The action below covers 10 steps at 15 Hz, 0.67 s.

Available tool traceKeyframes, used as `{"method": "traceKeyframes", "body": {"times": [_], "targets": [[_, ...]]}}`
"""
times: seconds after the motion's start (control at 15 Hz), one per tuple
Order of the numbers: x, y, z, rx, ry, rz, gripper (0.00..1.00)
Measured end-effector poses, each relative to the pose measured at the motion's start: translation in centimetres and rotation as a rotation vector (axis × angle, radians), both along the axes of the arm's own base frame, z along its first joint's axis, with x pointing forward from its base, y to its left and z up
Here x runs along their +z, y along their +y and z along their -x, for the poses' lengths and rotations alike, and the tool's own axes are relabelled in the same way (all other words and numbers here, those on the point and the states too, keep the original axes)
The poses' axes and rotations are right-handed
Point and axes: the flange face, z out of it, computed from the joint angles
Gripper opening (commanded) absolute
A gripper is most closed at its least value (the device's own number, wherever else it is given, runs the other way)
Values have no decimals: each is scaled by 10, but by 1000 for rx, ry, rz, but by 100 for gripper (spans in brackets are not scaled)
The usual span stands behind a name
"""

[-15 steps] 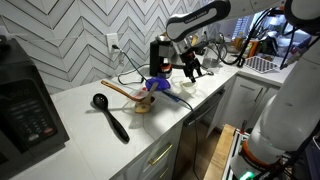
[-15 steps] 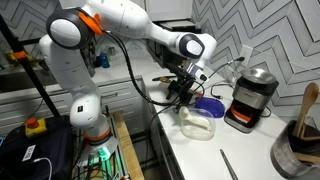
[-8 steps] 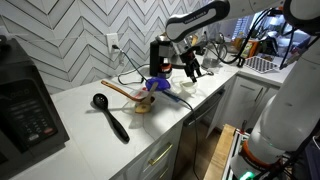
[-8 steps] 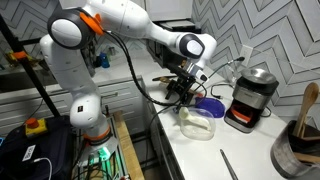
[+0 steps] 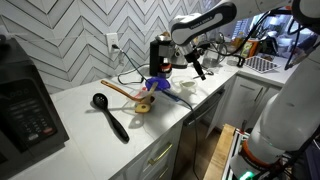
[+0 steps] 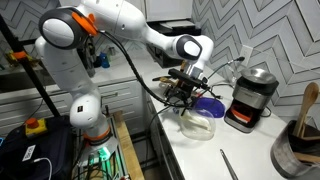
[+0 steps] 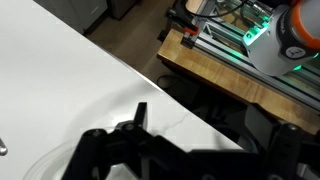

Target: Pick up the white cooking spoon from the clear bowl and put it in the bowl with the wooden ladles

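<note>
white cooking spoon seen in an exterior view, lying in the clear bowl [image 6: 197, 124]

Clear bowl is seen near the front edge of the white counter [image 6: 185, 150]. The white cooking spoon is seen inside it. A purple bowl [image 6: 211, 104] is set just behind it, and a coffee machine [image 6: 250, 98] beside that

Gripper is held just above the clear bowl, pointed down, apart from the rim. Gripper is fully open. The fingers are dark and too small in both exterior views, and nothing pale is made out between them. In the wrist view only dark gripper parts are shown along the bottom edge, over white counter, with a faint curved clear edge at lower left

The bowl with the wooden ladles [image 5: 143, 105] is seen in an exterior view further along the counter, well apart from the gripper [image 5: 198, 68]. The wooden ladles [image 5: 122, 89] are stood in it, heads leaned out over the rim away from the arm. A black ladle [image 5: 112, 117] is laid flat on the counter just beside that bowl, on the side away from the arm. A microwave [image 5: 25, 105] is placed at the far end, and the wall behind is tiled in herringbone [image 5: 80, 30]
</note>
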Motion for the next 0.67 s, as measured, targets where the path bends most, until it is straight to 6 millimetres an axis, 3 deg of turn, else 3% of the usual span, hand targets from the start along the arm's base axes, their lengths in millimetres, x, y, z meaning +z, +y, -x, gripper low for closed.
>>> {"method": "traceKeyframes", "body": {"times": [0.27,0.6,0.67], "targets": [[2,1,-2,11,-3,-7,100],[11,2,-9,213,-61,-143,100],[13,0,-9,258,-73,-165,96]]}}
